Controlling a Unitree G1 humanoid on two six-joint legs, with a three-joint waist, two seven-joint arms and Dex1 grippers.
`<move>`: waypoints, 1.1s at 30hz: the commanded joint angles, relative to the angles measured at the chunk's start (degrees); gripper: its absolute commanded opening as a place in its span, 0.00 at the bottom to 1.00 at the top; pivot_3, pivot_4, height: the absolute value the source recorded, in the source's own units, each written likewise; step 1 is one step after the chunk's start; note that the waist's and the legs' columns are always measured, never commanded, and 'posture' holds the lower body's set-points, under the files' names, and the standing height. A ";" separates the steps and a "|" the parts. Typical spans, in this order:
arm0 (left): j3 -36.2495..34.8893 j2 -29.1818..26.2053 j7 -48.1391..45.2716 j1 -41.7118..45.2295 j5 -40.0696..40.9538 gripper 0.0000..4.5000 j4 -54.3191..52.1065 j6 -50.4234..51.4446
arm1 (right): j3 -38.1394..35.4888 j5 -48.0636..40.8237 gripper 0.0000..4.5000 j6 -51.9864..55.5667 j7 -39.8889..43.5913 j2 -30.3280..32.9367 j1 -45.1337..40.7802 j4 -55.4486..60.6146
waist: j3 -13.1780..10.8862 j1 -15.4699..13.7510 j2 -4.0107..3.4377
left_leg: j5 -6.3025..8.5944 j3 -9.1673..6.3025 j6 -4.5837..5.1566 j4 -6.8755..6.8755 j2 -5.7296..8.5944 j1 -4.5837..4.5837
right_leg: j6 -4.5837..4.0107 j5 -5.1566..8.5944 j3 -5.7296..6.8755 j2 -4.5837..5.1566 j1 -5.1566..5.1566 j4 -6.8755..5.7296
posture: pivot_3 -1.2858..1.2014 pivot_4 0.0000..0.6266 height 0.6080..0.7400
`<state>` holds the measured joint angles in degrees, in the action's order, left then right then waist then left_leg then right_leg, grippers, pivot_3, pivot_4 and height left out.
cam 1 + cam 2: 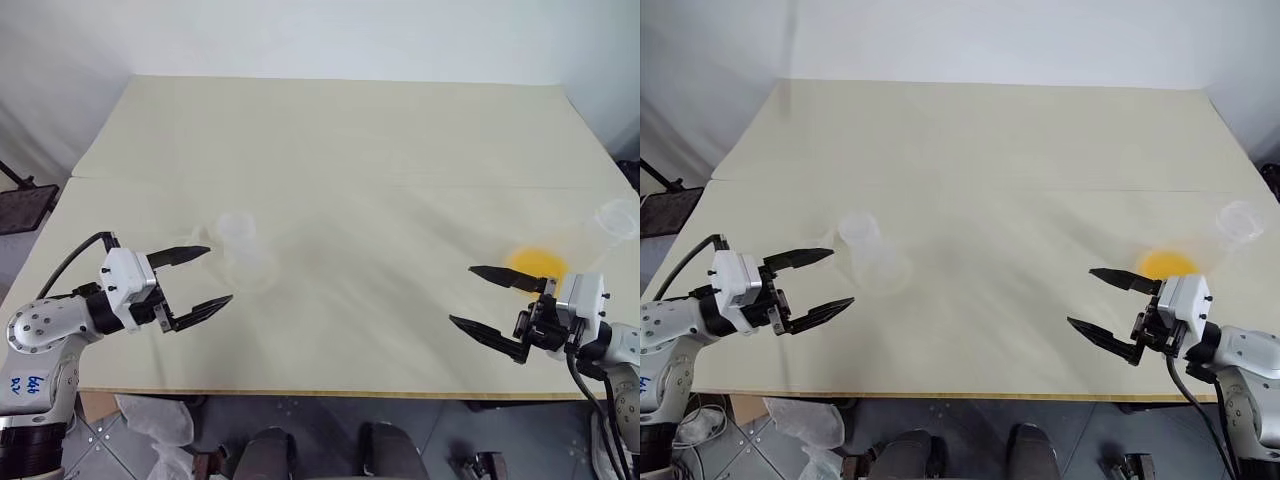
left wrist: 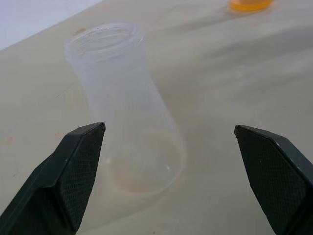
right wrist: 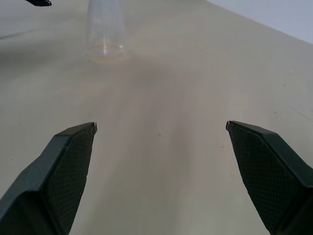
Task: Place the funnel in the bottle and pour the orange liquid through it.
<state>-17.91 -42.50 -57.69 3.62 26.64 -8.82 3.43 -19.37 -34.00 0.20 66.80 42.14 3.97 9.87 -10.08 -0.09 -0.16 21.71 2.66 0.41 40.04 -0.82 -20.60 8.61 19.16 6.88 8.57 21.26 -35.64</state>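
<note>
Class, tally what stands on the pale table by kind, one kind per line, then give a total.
Empty clear bottle: 1
Clear container of orange liquid: 1
Clear funnel: 1
Total: 3

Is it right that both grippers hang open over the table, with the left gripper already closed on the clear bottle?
Not quite. The left gripper is open, not closed on the bottle: the left wrist view shows both fingers standing clear of it. The right gripper does hang open over the table.
</note>
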 commanded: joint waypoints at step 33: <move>-2.47 8.61 17.58 1.08 8.61 1.00 -7.25 15.12 | 9.58 0.00 0.99 6.82 -5.65 -6.54 -12.67 3.93 | -0.02 -0.61 0.09 | 0.03 -0.19 0.00 0.00 0.03 0.10 | 0.00 0.00 0.09 -0.01 -0.20 0.02 | 0.52 0.24 1.00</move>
<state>-21.89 -33.50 -40.87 3.29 36.20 -15.30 18.15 -8.09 -33.77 8.44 60.75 35.09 -9.05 12.71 -10.09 -0.70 -0.07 21.74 2.47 0.40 40.06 -0.79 -20.50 8.61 19.16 6.98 8.55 21.04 -35.63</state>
